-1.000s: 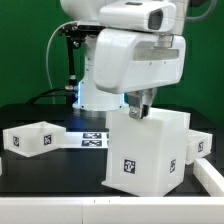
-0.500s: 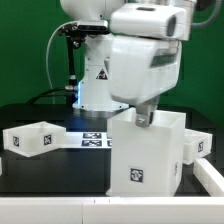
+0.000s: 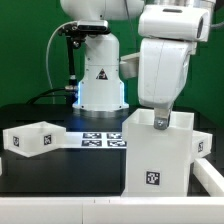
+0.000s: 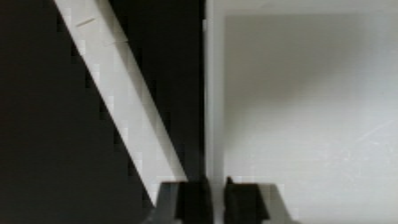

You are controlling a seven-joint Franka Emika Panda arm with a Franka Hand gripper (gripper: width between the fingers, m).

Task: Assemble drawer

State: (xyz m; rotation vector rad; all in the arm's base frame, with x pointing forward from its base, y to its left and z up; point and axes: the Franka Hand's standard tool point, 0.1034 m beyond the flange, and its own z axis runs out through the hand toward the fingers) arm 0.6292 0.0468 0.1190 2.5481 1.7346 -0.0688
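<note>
Hand [image 3: 160, 121] clamped on thin upper wall of smooth, white, cube-like plastic casing [image 3: 160, 160], flat-sided and square-edged.

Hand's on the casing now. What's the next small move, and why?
Likely keep hold and slide the casing further right in the exterior view. Its fingers pinch the top wall, the casing looks upright and resting on the table, and a tray at the exterior view's left lies loose, not yet fetched.
</note>
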